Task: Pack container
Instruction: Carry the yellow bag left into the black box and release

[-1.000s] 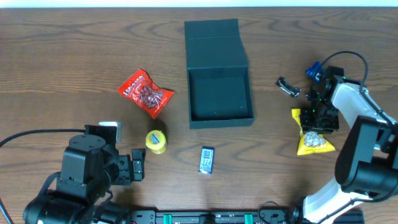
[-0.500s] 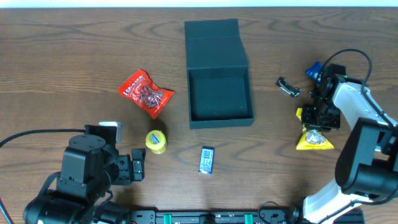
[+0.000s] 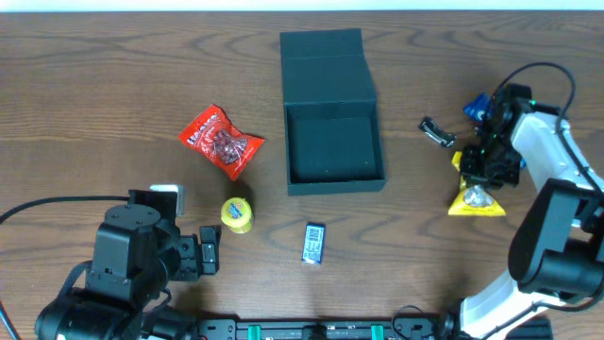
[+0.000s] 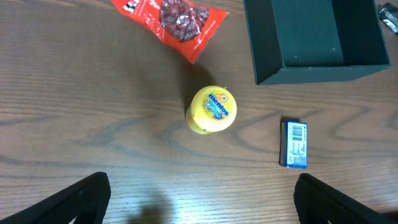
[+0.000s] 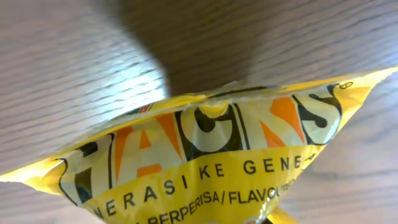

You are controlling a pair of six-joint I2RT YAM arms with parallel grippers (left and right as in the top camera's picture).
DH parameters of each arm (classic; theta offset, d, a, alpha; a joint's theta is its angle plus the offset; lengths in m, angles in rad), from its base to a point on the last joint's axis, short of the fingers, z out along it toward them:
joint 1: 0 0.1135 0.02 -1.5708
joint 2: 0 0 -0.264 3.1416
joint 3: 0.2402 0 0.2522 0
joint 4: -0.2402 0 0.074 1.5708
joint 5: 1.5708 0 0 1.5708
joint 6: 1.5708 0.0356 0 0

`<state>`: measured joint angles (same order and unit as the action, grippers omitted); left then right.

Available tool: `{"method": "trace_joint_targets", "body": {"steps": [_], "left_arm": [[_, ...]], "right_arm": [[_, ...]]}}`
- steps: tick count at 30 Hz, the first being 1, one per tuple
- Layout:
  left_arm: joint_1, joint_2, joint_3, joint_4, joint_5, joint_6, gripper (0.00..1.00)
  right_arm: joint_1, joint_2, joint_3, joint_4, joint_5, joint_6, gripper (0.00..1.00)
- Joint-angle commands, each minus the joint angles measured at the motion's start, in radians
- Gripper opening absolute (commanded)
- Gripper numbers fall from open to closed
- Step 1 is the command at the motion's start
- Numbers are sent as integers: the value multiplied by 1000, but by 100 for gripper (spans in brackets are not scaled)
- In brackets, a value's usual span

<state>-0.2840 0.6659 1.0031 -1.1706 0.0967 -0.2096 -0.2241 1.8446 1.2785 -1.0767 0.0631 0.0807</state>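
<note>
Brown wood-grain table (image 3: pixel 94 85) carries everything, and the packing looks barely begun. Nearest, the left gripper (image 3: pixel 209 251) hangs with its fingers spread wide, holding nothing. Just beyond lie a small blue packet (image 3: pixel 314 243), a round yellow tub (image 3: pixel 236 214) and a red snack bag (image 3: pixel 221 142), all loose on the wood. Off to the right, the right gripper (image 3: pixel 483 173) appears to pinch the top of a yellow packet (image 3: pixel 475 201). Farthest back, mid-table, the container (image 3: pixel 336 183) sits open and empty, its lid folded away.

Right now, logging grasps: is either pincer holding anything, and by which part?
Right pincer pinches the yellow packet by its far end; left pincer holds nothing.
</note>
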Motion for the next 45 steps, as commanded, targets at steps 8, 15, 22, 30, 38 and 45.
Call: {"method": "trace_joint_targets", "body": {"steps": [8, 15, 22, 30, 38, 45], "left_arm": [[3, 2, -11, 0, -19, -8, 95], [3, 2, -11, 0, -19, -8, 95], [3, 2, -11, 0, -18, -8, 95], [3, 2, -11, 0, -18, -40, 95], [3, 2, -11, 0, -9, -42, 95], [3, 2, -11, 0, 12, -42, 95]], "right_arm": [[36, -67, 158, -170, -354, -50, 1], [204, -183, 193, -187, -494, 105, 1], [461, -230, 259, -124, -416, 298, 2], [626, -214, 278, 36, -227, 406, 2], [621, -126, 278, 112, -183, 420, 2], [620, -12, 283, 103, -175, 420, 2]]}}
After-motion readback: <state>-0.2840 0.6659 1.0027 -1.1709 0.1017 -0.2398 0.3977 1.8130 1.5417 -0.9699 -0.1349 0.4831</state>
